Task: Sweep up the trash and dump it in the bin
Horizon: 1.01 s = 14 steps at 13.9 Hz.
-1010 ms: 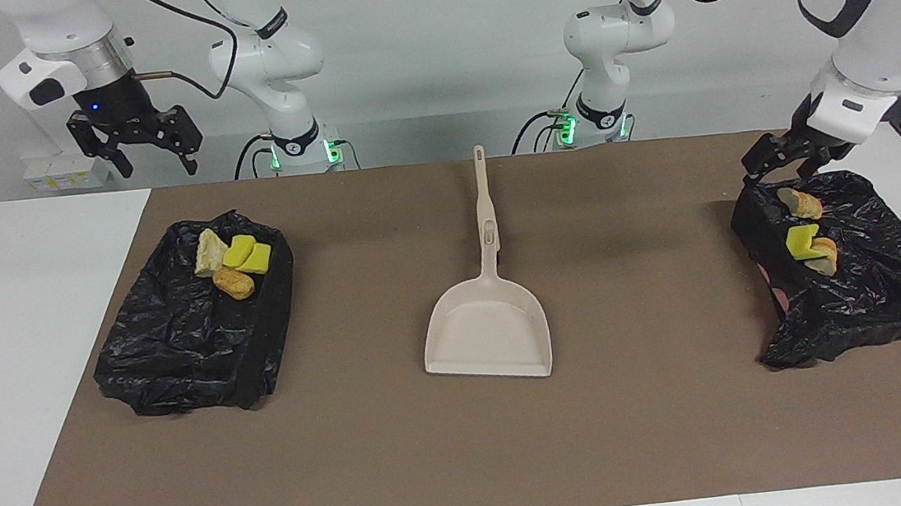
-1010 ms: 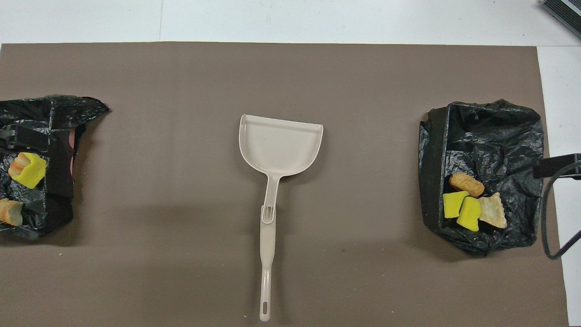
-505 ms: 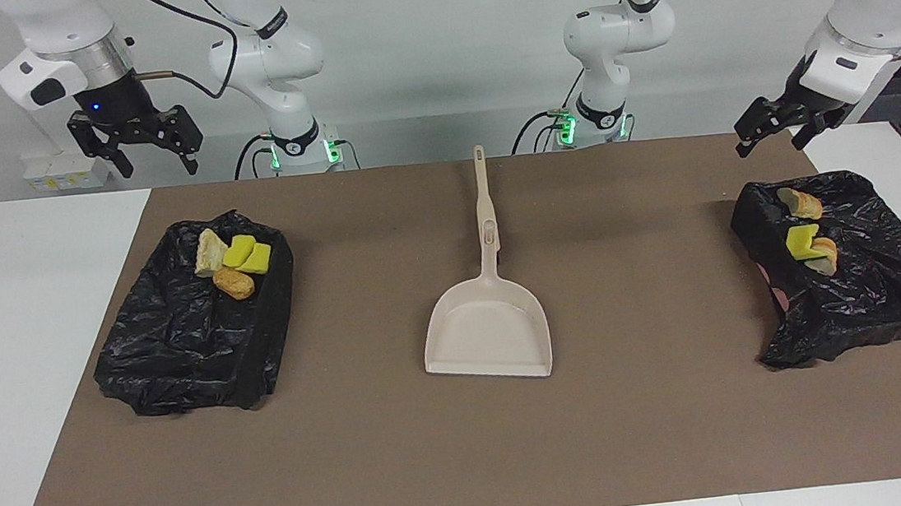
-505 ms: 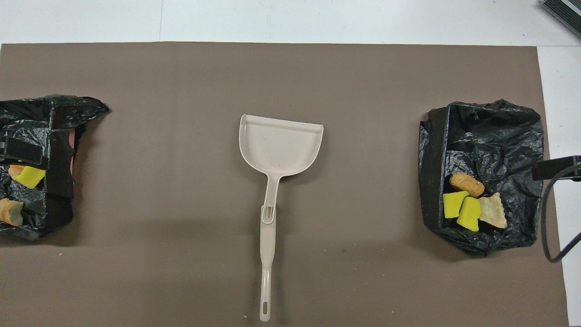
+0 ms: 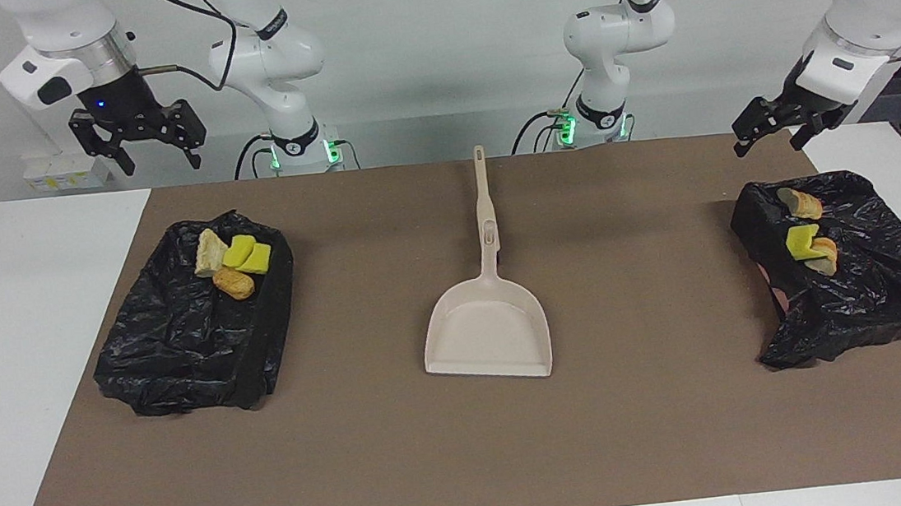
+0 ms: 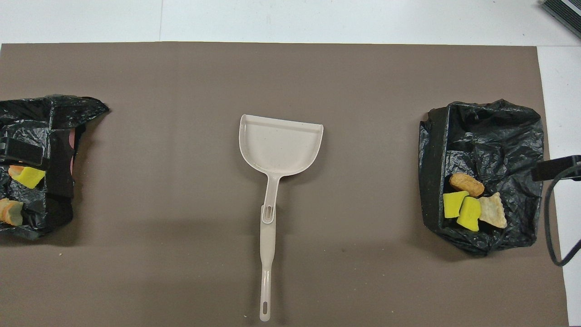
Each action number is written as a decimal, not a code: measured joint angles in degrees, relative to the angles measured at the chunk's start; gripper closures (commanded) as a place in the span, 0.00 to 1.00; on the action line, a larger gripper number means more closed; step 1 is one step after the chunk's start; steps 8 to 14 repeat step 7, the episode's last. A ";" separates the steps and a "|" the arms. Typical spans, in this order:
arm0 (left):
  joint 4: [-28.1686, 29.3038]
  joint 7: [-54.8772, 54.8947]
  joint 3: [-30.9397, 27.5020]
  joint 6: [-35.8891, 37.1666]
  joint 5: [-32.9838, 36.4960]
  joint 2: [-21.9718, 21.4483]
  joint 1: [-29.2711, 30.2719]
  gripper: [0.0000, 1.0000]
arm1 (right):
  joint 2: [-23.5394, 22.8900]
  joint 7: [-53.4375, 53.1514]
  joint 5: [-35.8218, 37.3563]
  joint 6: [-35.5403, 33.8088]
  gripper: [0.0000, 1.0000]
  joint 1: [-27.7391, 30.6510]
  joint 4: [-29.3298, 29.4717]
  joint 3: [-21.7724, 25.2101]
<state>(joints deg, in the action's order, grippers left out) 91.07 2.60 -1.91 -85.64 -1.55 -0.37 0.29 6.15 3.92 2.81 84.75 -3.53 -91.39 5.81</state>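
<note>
With its fingers spread wide and holding nothing, the left gripper (image 5: pixel 768 133) hangs in the air above the edge of the brown mat (image 5: pixel 649 424), close to the black bin bag (image 5: pixel 876 295) at the left arm's end of the table (image 5: pixel 28 327). Over at the right arm's end, the right gripper (image 5: pixel 139 142) is also raised, its fingers apart and empty, above that side of the mat.

Trash lies in two clusters. A yellow sponge piece (image 5: pixel 801 241) and two tan lumps (image 5: pixel 801 203) rest on the bag at the left arm's end. On a second black bin bag (image 5: pixel 180 362) at the right arm's end sit two yellow sponge pieces (image 5: pixel 246 254), touching each other, with a pale rock-like lump (image 5: pixel 209 252) and a brown lump (image 5: pixel 233 283) just beside them.

Between the two bags, in the middle of the mat, a beige dustpan (image 5: pixel 489 328) lies flat, its handle pointing toward the robots and its pan holding nothing.
</note>
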 measured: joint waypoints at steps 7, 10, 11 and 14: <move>0.00 0.02 0.00 0.01 0.00 0.00 0.00 0.00 | 0.04 0.00 0.01 -0.08 0.00 0.15 -0.22 0.28; 0.00 0.02 0.00 0.01 0.00 0.00 0.00 0.00 | 0.04 0.00 0.01 -0.08 0.00 0.15 -0.22 0.28; 0.00 0.02 0.00 0.01 0.00 0.00 0.00 0.00 | 0.04 0.00 0.01 -0.08 0.00 0.15 -0.22 0.28; 0.00 0.02 0.00 0.01 0.00 0.00 0.00 0.00 | 0.04 0.00 0.01 -0.08 0.00 0.15 -0.22 0.28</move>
